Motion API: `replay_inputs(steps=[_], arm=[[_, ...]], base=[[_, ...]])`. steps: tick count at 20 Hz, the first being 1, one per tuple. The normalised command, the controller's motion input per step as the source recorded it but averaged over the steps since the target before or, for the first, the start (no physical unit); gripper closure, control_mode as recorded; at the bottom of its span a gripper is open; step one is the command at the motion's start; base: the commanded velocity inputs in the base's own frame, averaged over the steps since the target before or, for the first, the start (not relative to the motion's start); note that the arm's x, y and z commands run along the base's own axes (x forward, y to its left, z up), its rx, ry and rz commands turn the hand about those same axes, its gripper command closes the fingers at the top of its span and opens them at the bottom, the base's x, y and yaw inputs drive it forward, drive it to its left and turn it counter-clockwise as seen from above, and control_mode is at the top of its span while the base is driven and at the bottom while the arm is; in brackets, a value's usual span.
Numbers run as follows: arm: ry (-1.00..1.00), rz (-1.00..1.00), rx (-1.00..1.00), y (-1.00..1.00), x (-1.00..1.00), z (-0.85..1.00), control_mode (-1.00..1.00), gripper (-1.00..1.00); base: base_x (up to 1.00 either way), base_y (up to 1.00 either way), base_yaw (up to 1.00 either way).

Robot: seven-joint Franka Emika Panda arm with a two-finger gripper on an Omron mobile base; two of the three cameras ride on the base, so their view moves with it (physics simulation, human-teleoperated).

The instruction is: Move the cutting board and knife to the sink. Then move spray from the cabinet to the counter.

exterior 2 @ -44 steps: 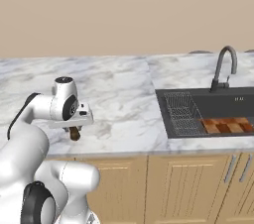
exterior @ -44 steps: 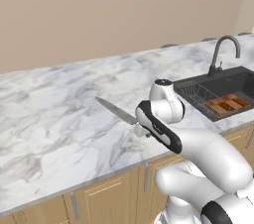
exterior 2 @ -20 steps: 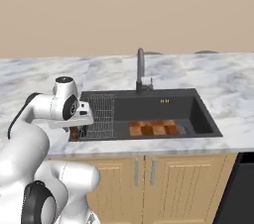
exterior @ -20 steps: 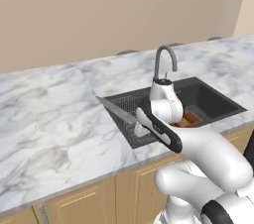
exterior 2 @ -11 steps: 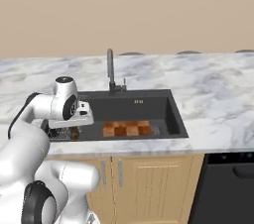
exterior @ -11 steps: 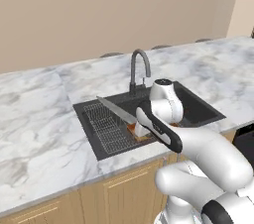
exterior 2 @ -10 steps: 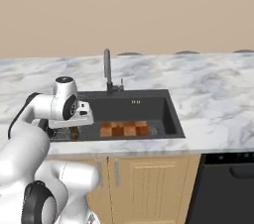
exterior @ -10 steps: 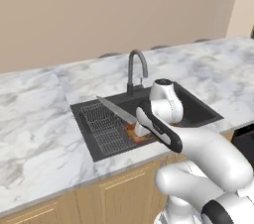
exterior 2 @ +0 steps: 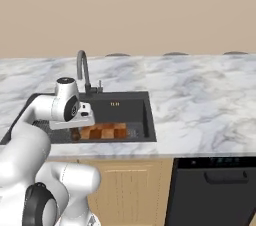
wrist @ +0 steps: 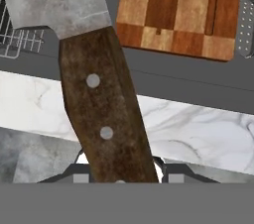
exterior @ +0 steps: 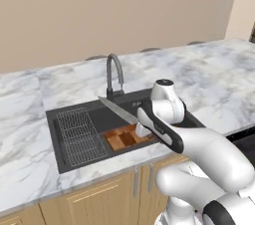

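Knife (exterior: 118, 110) | fingers clamped on handle, blade level over sink (exterior: 74, 149) front edge for drop-in | cutting board (wrist: 179, 14) already in basin

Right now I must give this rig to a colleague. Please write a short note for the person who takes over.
Gripper: shut on the knife by its wooden handle, blade pointing out over the sink.
Cutting board: already lying in the sink basin, beside the wire rack.
Knife: in the air above the sink's front edge, not yet set down.
Done: board moved to the sink; knife carried to the sink.
Left: lower the knife into the sink and release it, then bring the spray from the cabinet to the counter.
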Motion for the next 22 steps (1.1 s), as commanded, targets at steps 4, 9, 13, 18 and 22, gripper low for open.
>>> replay_inputs(steps=[4,9,13,18,22], arm=[[0.00,0.00,0.00,0.00,0.00,0.00,1.00,1.00],[0.00,0.00,0.00,0.00,0.00,0.00,1.00,1.00],[0.00,0.00,0.00,0.00,0.00,0.00,1.00,1.00],[0.00,0.00,0.00,0.00,0.00,0.00,1.00,1.00],[0.00,0.00,0.00,0.00,0.00,0.00,1.00,1.00]], base=[[0.40,-0.32,0.14],[0.36,-0.30,0.16],[0.37,-0.27,0.15],[0.45,-0.22,0.12],[0.30,-0.16,0.09]])
